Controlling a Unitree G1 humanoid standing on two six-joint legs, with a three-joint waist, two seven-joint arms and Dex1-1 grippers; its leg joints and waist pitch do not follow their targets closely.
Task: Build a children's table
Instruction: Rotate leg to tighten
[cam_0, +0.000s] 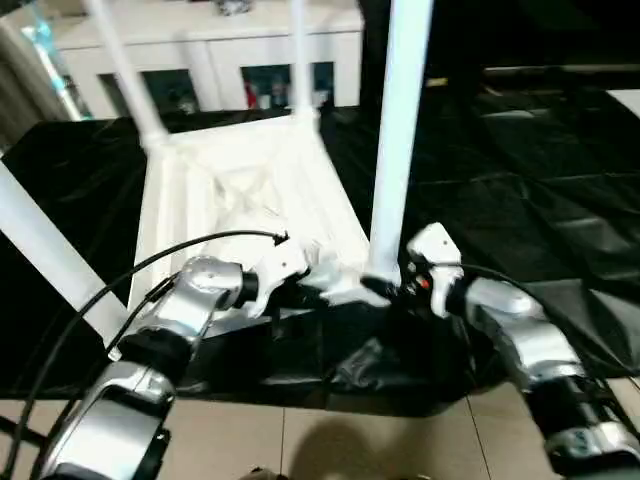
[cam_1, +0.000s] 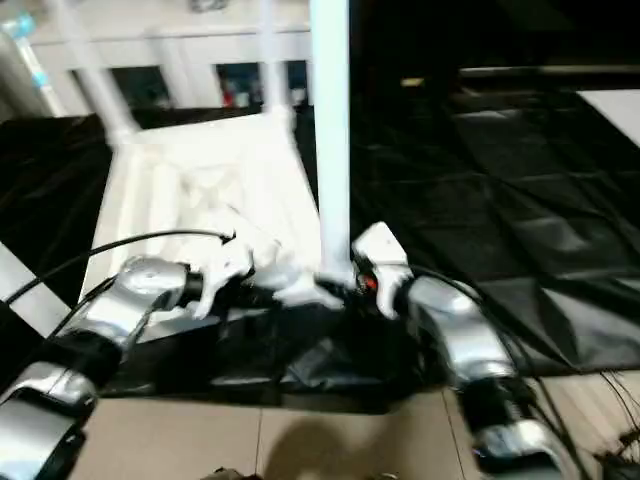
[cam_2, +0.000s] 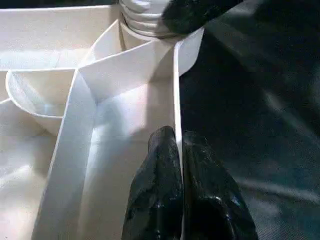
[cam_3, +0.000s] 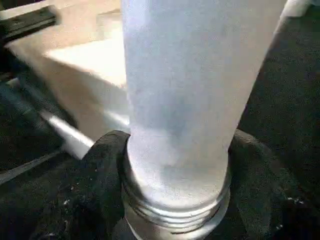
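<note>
table top (cam_0: 250, 190) inverted on black-covered work table (cam_0: 520, 200) | near-right corner socket (cam_2: 150, 55) holds upright leg (cam_0: 397, 150) | left gripper (cam_2: 178, 165) clenched on top's rim | right gripper (cam_3: 175, 165) grasping leg base

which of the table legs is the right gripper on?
The near-right leg, standing upright in the tabletop's near corner. The right gripper is shut around its base; the other legs stand untouched.
</note>
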